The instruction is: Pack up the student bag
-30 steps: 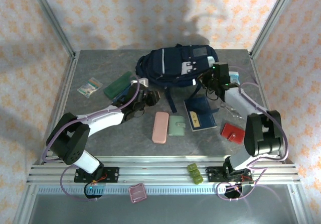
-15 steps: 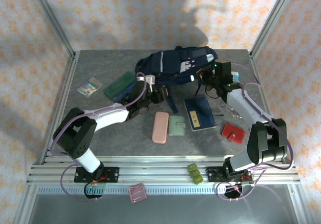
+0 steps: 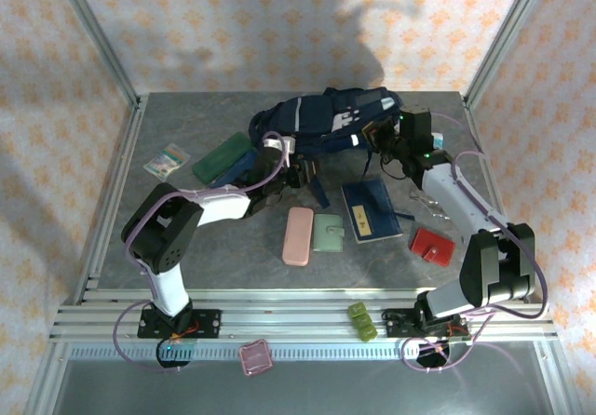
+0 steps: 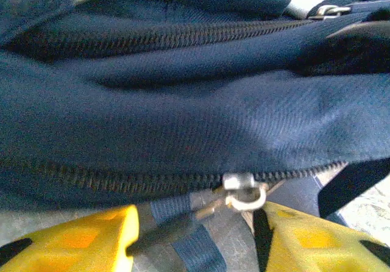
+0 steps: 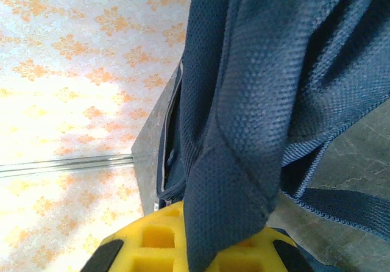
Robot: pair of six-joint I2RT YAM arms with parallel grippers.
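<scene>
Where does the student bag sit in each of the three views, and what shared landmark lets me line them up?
Top external: the student bag lies at the far centre of the table.
Left wrist: its navy fabric and zippers span most of the frame.
Right wrist: its fabric hangs down the right half.
Shared landmark: the grey table, at lower right in both wrist views.

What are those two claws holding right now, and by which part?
The right gripper is shut on a fold of fabric at the student bag's right end. The left gripper holds nothing: its fingers stand apart either side of a zipper pull.
</scene>
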